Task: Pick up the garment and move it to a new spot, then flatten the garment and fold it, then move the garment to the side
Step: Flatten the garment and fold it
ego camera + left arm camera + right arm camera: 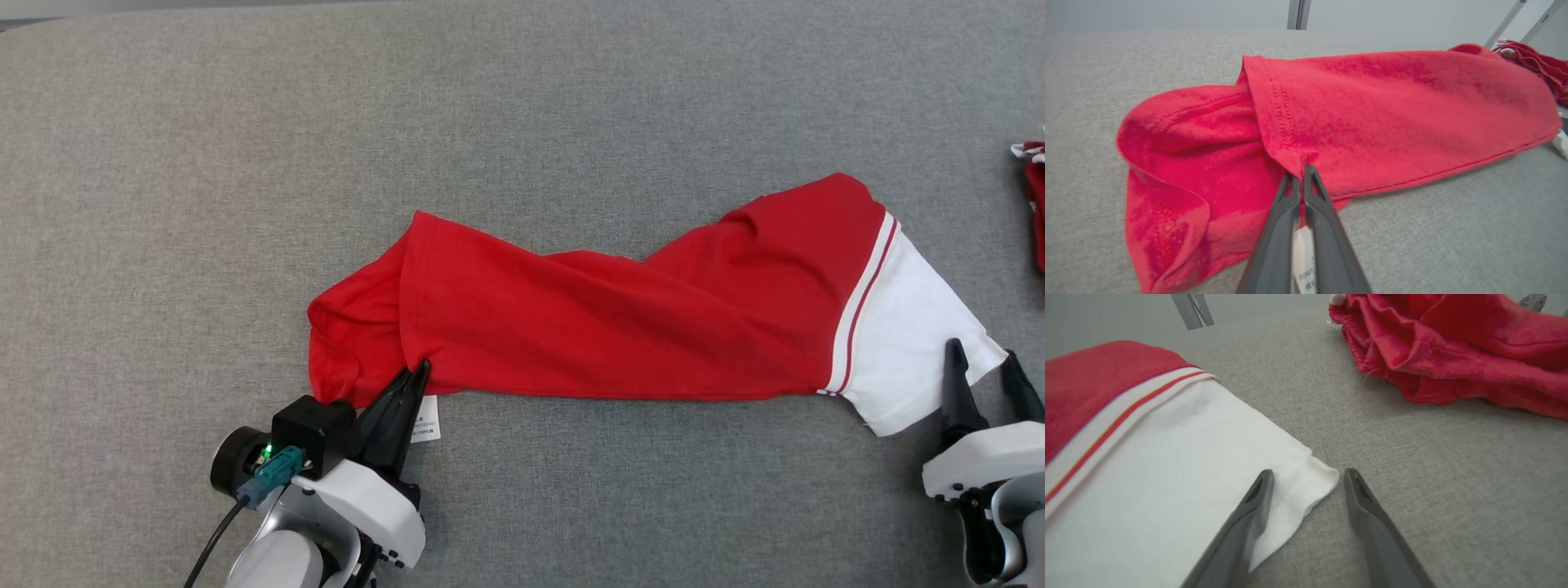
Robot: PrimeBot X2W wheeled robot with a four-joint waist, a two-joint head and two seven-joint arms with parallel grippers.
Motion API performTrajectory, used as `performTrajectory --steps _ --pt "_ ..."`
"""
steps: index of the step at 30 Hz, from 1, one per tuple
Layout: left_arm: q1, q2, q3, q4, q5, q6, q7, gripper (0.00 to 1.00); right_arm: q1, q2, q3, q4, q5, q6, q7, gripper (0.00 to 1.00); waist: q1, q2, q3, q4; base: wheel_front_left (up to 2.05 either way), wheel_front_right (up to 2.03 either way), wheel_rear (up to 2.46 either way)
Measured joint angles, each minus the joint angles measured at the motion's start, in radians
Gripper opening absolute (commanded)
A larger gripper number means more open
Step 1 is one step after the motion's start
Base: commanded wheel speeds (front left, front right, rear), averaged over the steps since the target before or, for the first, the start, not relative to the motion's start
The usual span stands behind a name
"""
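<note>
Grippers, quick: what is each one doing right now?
Left gripper: closed on the red edge of the garment.
Right gripper: open, fingers either side of the white corner, not yet gripping.

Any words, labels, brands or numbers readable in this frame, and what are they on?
White care label at the near edge of the red garment, beside the left hand: lines of small print, too small and blurred to read.
Nothing else here carries legible text, brand marks or numbers.
</note>
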Motion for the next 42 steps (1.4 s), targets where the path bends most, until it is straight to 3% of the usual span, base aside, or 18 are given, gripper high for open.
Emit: performTrajectory --steps 1,7,16,23,33,38,42 --pt "0.0 0.0 -0.001 -0.001 0.0 0.002 -0.004 0.0 -0.007 -0.001 0.008 0.008 0.018 0.0 -0.009 0.0 0.0 0.0 -0.001 0.0 0.0 0.0 0.0" --pt "0.0 0.003 0.008 -0.034 -0.002 0.013 -0.027 0.0 -0.008 -0.012 0.054 -0.015 0.077 0.0 -0.05 0.0 0.0 0.0 -0.019 -0.006 0.0 0.0 0.0" --pt "-0.077 0.035 0.037 -0.186 0.016 0.038 -0.026 0.0 -0.087 -0.043 0.071 -0.285 0.109 0.0 -0.07 0.0 0.0 0.0 -0.076 -0.029 0.0 0.0 0.0" --pt "-0.262 0.057 0.061 -0.279 0.044 0.038 0.009 0.0 -0.214 -0.053 0.093 -0.478 0.1 0.0 0.001 0.0 0.0 0.0 -0.135 -0.034 0.0 0.0 0.0" --pt "-0.568 0.069 0.09 -0.342 0.066 0.023 0.066 0.0 -0.422 -0.097 0.136 -0.644 0.09 0.0 0.115 0.0 0.0 0.0 -0.175 -0.034 0.0 0.0 0.0" --pt "-0.667 0.057 0.094 -0.346 0.05 0.014 0.097 0.0 -0.507 -0.105 0.149 -0.661 0.116 0.0 0.164 0.0 0.0 0.0 -0.167 -0.042 0.0 0.0 0.0" --pt "-0.737 0.05 0.094 -0.277 0.033 -0.004 0.099 0.0 -0.594 -0.119 0.162 -0.582 0.163 0.0 0.182 0.0 0.0 0.0 -0.143 -0.048 0.0 0.0 0.0"
